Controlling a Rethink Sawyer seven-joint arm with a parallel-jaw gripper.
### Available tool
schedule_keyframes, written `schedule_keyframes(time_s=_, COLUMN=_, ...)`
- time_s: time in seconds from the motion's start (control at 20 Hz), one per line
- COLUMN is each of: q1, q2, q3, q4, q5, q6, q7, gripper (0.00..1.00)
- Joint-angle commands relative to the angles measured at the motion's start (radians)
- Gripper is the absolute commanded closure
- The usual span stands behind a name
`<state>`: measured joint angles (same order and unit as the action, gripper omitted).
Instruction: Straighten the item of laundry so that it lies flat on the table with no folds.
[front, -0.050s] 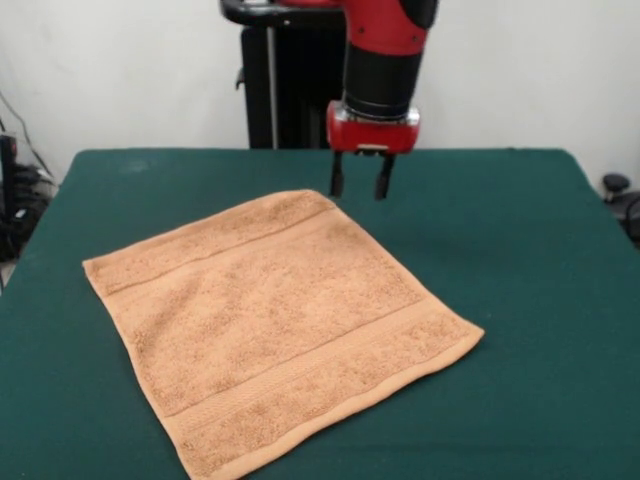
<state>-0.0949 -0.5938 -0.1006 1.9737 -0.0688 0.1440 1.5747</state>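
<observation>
Gripper hangs released, holding nothing, above the towel's far corner; the towel looks flat on the table, so lift clear without snagging it.

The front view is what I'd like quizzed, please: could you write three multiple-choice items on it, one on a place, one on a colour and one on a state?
1. Where is the gripper?
A. Above the towel's far corner
B. Over the towel's near edge
C. Off the table's side

2. What colour is the towel?
A. White
B. Orange-tan
C. Blue

3. How does the towel lie on the green table?
A. Crumpled in a heap
B. Folded in half
C. Spread flat

Answers: 1 A, the fingers hang by the far corner. 2 B, the terry cloth is orange-tan. 3 C, all four corners show, with no fold.
</observation>
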Motion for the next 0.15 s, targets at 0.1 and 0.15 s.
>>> schedule_keyframes(time_s=0.1, q1=0.029, q2=0.044, q3=0.059, q4=-0.088, q5=0.062, q6=0.095, q7=0.175, gripper=0.00)
schedule_keyframes(time_s=0.15, q1=0.027, q2=0.050, q3=0.063, q4=-0.095, q5=0.062, q6=0.096, q7=0.171, gripper=0.00)
